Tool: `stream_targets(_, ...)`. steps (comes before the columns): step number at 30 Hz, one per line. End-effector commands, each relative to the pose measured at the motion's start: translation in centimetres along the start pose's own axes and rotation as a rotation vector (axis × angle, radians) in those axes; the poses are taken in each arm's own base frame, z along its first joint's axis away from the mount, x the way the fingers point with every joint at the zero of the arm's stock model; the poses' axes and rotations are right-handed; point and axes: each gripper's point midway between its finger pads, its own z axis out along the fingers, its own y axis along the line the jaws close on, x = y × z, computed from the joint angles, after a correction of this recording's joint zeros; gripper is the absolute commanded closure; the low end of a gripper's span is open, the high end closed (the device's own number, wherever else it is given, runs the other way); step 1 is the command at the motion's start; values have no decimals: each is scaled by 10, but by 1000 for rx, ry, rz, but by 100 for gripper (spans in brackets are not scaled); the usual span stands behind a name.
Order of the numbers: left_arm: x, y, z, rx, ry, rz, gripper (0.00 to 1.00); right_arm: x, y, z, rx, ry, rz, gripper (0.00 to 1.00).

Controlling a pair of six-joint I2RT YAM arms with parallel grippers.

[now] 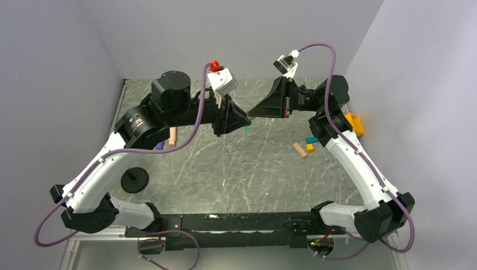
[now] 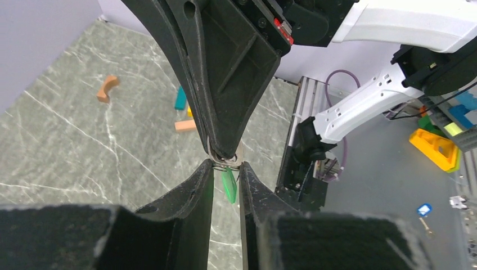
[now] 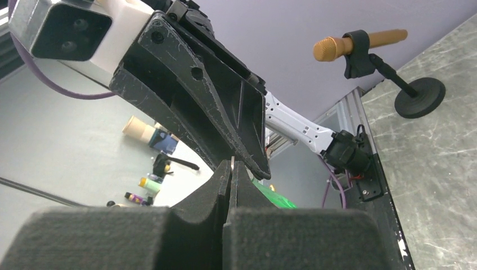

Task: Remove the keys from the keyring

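Both arms meet tip to tip above the middle of the table. The keyring point(image 2: 225, 163), a thin silvery loop, sits where the tips meet. My left gripper point(image 2: 226, 165) pinches it across its narrow gap. The green key tag point(image 2: 229, 184) hangs from the ring between the left fingers; it also shows in the top view point(image 1: 248, 129) and in the right wrist view point(image 3: 271, 197). My right gripper point(image 3: 232, 164) is shut, with a thin sliver of metal between its pads. It comes down onto the ring in the left wrist view point(image 2: 225, 152). In the top view the left gripper point(image 1: 243, 119) faces the right gripper point(image 1: 251, 112).
A microphone on a round black stand point(image 1: 135, 180) stands at the left; it also shows in the right wrist view point(image 3: 360, 46). An orange curved block point(image 1: 172, 135) lies by the right arm. A teal block point(image 1: 311, 139), wooden blocks point(image 1: 299, 149) and a yellow piece point(image 1: 354, 122) lie by the right arm.
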Motion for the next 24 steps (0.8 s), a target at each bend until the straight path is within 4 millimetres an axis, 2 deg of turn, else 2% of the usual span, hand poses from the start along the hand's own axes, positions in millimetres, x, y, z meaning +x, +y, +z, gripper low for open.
stream_targets(1, -21, -10, 7, 66, -51, -45, 100, 10, 5, 2, 2, 35, -45, 100)
stream_targets(9, -22, -16, 3, 116, -38, -124, 100, 13, 1, 0, 32, 44, -58, 100)
stream_targets(24, -25, -23, 0, 207, 4, -323, 100, 15, 7, -2, 39, 47, -104, 100)
